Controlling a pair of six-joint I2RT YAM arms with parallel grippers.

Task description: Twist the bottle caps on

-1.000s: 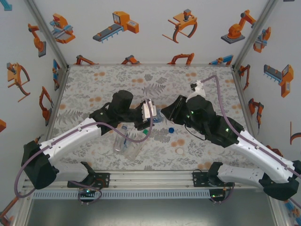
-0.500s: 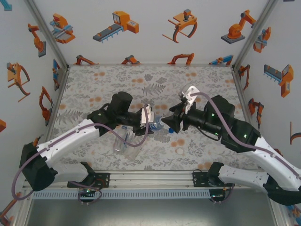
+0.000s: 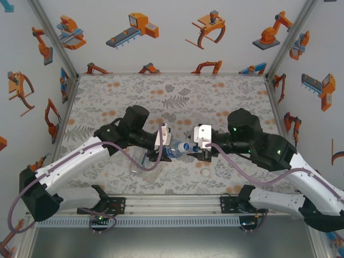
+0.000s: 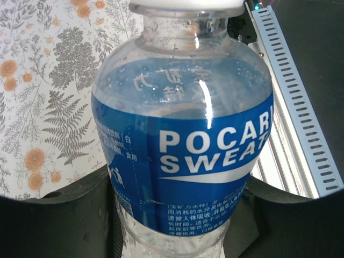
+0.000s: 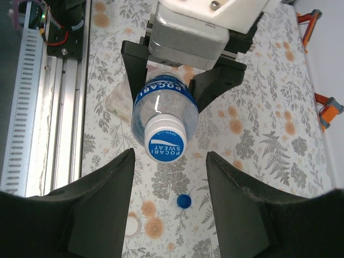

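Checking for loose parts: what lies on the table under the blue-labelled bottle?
Near its capped end lie a blue cap and a white cap; beside it, part of a clear bottle. The labelled bottle hides the table directly beneath.

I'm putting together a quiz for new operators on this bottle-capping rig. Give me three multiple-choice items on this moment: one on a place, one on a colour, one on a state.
1. Where is the blue-label bottle relative to the table?
A) standing upright on it
B) held above it by the left gripper
C) lying flat on it

2. What colour is the small loose cap on the table?
A) red
B) yellow
C) blue

3. How is the right gripper?
A) open
B) shut on the bottle
C) shut on the loose cap

Answers:
1 B, since the left gripper's jaws clamp the bottle's sides and its capped end faces the right wrist camera.
2 C, since the loose cap shows plain blue against the floral cloth.
3 A, since its jaws stand wide apart and touch nothing.
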